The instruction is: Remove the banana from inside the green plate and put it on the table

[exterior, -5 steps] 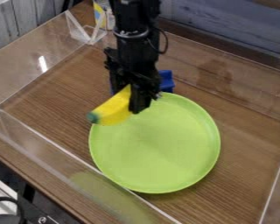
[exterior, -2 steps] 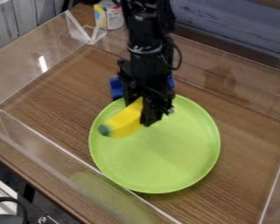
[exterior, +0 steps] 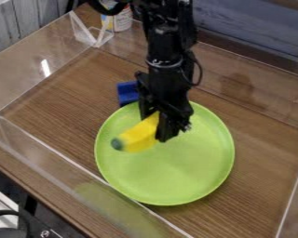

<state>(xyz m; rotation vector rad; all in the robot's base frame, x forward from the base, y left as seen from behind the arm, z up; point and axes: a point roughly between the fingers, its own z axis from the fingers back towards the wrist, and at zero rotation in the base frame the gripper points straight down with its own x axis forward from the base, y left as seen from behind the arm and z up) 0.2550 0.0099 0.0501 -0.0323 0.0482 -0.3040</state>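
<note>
— Since a second ago, what has shifted?

— Both banana (exterior: 138, 136) and gripper (exterior: 168, 125) sat further toward the upper left then, with the fruit hanging over the plate's left rim and partly over bare wood. They now sit further right and lower in the frame, over the upper-left part of the green plate (exterior: 189, 172).

— Where exactly is the banana?

— Within the plate's outline, tilted, its dark green tip pointing to the lower left and its upper end pinched between the black fingers. Whether its low tip touches the plate surface I cannot tell.

— And the jaws?

— Clenched on the banana's upper end, the gripper pointing straight down from the dark arm that enters at the top centre.

— Anything else in the plate?

— Only the banana is over it (the rest of the lime-green dish is bare, with a shallow raised rim all round).

— What lies around it?

— A blue block (exterior: 129, 92) sits just beyond the plate's upper-left rim, partly hidden behind the gripper. The plate rests on the table (exterior: 64, 107), brown wood grain, and clear acrylic walls (exterior: 40, 177) border it along the left and the bottom of the frame.
</note>
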